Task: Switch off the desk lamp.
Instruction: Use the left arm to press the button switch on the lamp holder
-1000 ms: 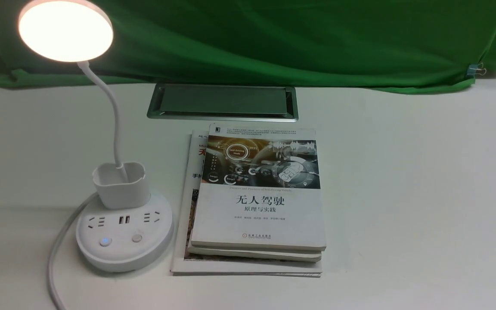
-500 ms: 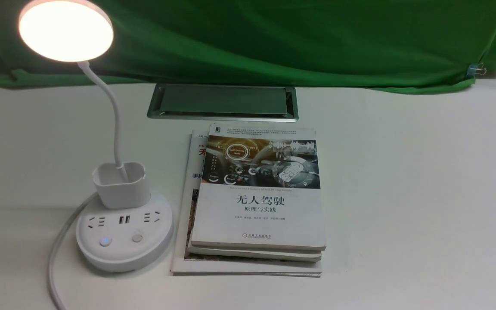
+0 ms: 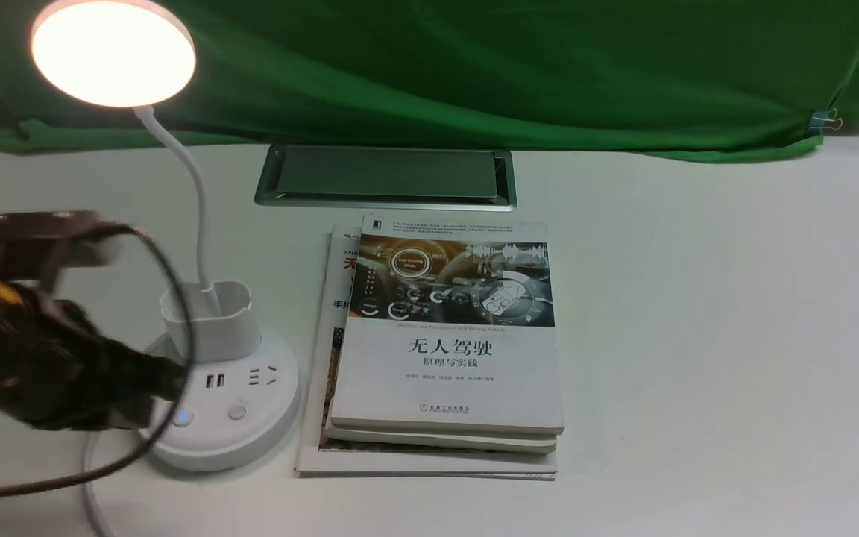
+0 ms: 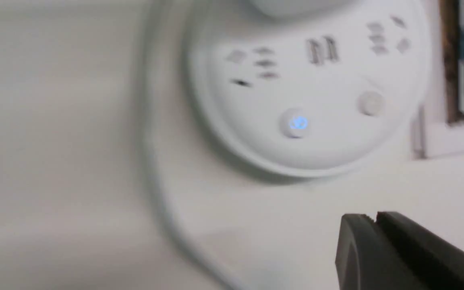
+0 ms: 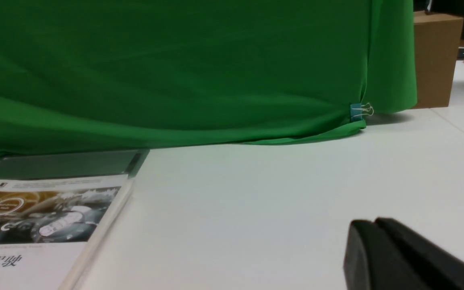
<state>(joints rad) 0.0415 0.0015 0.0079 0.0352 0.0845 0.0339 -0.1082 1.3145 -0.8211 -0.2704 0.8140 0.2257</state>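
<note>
The desk lamp (image 3: 204, 201) stands upright on the bench (image 3: 713, 335), toward nine o'clock of the front view, its disc head shining up at eleven. On its round base (image 3: 265, 440), the blue-lit button (image 3: 183, 418) sits at about seven o'clock and the plain button (image 3: 237, 412) near five; the small cup (image 3: 209, 321) rises at twelve.

The left gripper (image 4: 377, 217) has its jaws closed together, nothing between them. Its arm (image 3: 42, 350), blurred, reaches in from nine o'clock and hides the base's nine o'clock edge in the front view; whether they touch, I cannot tell. A pale cable (image 4: 151, 161) curves along the bench on that side.

Just beside the base at three o'clock, the book stack's (image 3: 448, 373) near edge leaves only a narrow gap. Beyond the books, toward three, lies broad open bench. The right gripper (image 5: 371, 223) also has its jaws together, over that open stretch.
</note>
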